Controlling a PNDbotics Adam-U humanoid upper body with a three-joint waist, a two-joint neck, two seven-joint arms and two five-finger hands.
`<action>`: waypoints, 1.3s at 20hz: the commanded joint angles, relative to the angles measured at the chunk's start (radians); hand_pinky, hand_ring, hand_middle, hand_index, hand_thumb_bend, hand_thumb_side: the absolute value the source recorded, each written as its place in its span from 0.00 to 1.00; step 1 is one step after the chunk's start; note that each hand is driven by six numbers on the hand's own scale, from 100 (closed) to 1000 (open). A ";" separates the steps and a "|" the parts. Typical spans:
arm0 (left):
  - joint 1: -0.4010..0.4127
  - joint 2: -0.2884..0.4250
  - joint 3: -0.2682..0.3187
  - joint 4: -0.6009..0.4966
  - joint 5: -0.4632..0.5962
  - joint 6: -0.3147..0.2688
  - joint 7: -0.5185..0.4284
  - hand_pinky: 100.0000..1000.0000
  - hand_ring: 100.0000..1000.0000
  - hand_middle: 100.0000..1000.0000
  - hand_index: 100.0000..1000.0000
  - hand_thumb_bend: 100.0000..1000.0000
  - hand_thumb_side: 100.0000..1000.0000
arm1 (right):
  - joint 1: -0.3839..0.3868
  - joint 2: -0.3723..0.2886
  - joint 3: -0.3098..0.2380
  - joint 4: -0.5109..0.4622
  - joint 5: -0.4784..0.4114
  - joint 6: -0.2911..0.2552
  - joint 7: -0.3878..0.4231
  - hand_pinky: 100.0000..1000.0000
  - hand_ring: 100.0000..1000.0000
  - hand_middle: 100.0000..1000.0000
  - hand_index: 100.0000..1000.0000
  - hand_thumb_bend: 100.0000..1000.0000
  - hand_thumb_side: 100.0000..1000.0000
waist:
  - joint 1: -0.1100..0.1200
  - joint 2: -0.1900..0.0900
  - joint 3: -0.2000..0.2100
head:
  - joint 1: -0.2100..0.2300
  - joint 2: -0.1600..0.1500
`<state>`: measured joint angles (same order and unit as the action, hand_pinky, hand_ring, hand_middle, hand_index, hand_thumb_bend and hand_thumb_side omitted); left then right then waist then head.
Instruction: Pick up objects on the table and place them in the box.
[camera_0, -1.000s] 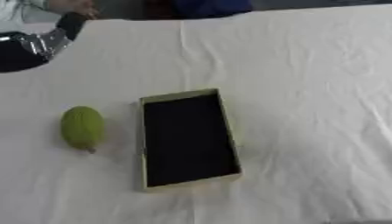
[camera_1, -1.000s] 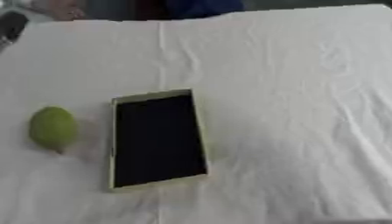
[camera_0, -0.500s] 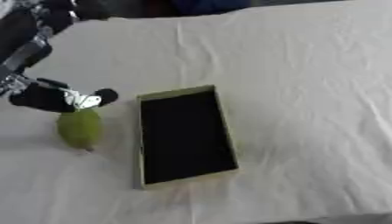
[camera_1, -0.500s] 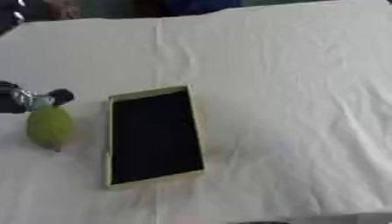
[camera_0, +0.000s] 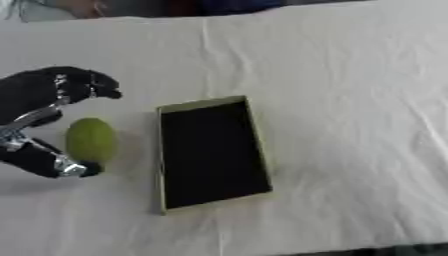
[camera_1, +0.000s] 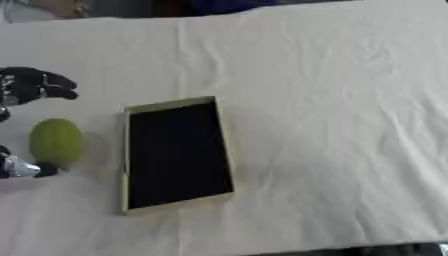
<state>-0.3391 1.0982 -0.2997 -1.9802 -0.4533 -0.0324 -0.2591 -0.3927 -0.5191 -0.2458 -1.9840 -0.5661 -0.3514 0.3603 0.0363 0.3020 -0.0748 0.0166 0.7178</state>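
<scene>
Left eye view: the robot's left hand (camera_0: 48, 117) brackets a green fruit (camera_0: 90, 140) near the table's (camera_0: 350, 75) left edge, fingers above, thumb below, spread and not yet closed. Right eye view: the box (camera_1: 172, 153) beside it sits empty, so nothing is placed yet; the fruit's long axis runs toward the far edge.
</scene>
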 joint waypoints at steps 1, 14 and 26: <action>0.009 0.050 0.050 -0.019 0.041 0.038 -0.045 0.93 0.90 0.85 0.91 0.65 0.28 | -0.009 -0.016 -0.006 -0.016 -0.006 -0.001 0.002 0.82 0.71 0.58 0.80 0.00 0.50 | -0.002 -0.015 0.001 | 0.002 0.002; -0.012 0.024 0.121 -0.020 0.086 0.174 -0.248 0.85 0.82 0.75 0.91 0.67 0.32 | -0.004 -0.009 -0.006 -0.016 -0.002 0.005 0.007 0.82 0.71 0.58 0.80 0.00 0.52 | -0.005 -0.018 0.007 | 0.000 0.003; -0.097 -0.015 0.095 0.008 0.036 0.250 -0.428 0.89 0.88 0.80 0.89 0.74 0.00 | -0.005 -0.001 -0.004 -0.016 -0.005 0.010 0.014 0.83 0.71 0.58 0.80 0.00 0.53 | -0.007 -0.017 0.000 | 0.003 0.003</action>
<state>-0.4228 1.0637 -0.2185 -1.9660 -0.4112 0.2165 -0.6709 -0.3872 -0.5023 -0.2457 -1.9840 -0.5660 -0.3405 0.3715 0.0300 0.3021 -0.0745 0.0173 0.7202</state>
